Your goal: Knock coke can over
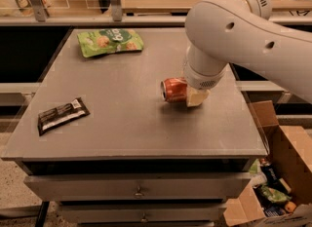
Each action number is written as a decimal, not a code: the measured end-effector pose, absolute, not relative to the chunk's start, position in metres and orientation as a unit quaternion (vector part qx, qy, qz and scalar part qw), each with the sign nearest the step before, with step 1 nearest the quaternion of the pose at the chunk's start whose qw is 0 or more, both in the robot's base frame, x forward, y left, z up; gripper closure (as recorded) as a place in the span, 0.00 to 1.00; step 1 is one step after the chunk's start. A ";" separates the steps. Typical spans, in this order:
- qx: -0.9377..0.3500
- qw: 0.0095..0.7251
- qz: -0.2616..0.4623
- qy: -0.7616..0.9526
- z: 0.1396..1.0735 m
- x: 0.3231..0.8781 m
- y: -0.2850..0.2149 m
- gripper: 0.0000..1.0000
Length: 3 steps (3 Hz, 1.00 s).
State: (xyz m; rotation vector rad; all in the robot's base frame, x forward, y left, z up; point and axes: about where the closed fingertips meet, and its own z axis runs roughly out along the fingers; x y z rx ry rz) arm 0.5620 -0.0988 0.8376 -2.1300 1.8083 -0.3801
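Coke can (173, 90): lying on its side, right of the desk's middle, silver top turned left, right end touching the claw.
Claw (196, 96): low on the desk, just beside the can; cream tip showing under the white wrist; how far open, cannot tell.
Arm (234, 31): white and bulky, reaching in from the upper right.
Desk (122, 138): grey flat top, drawers below.
Green snack bag (110, 41): far left, well apart from the can.
Dark wrapped bar (62, 115): front left.
Cardboard box (287, 148): on the floor, right of the desk.
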 end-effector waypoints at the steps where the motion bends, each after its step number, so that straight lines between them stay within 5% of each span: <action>1: -0.756 0.150 -0.120 0.625 0.841 0.565 -0.098 0.14; 2: -0.780 0.132 -0.088 0.606 0.848 0.566 -0.099 0.00; 3: -0.803 0.108 -0.050 0.584 0.853 0.562 -0.100 0.00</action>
